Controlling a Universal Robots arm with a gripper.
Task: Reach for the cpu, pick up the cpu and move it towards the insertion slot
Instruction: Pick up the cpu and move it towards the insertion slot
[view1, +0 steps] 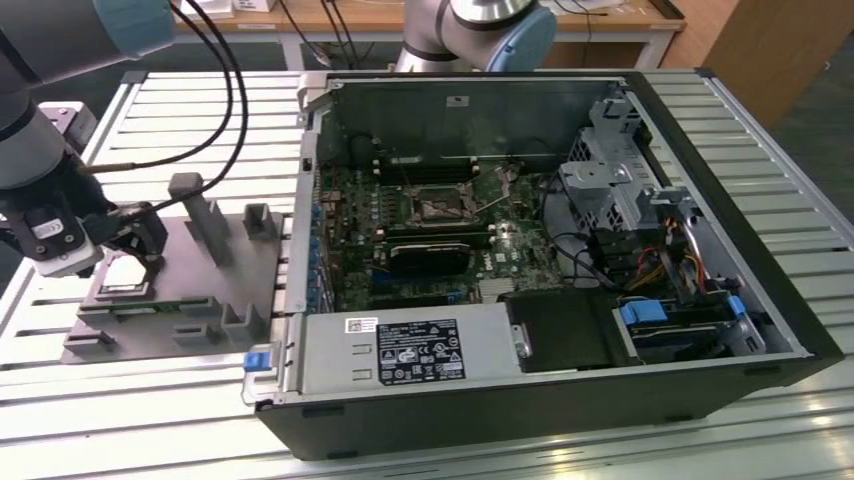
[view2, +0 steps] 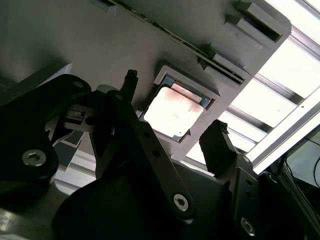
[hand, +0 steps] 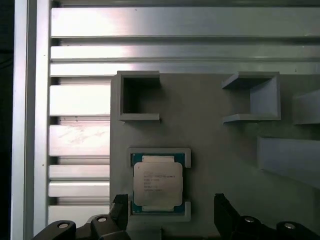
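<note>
Reach step: gripper (hand: 170, 212) over cpu (hand: 157, 184) in grey fixture (hand: 210, 135), jaws apart, straddling it. Grasp likely needs centred descent.

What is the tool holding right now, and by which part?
Nothing. The open tool straddles the cpu, which lies seated in its grey fixture, not gripped.

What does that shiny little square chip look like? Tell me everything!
The cpu is a flat square chip with a shiny silver metal top, faint print and a green-blue rim. It lies flat in a shallow pocket of the grey fixture plate. The open end effector hovers over it, one finger on either side, neither touching it.
</note>
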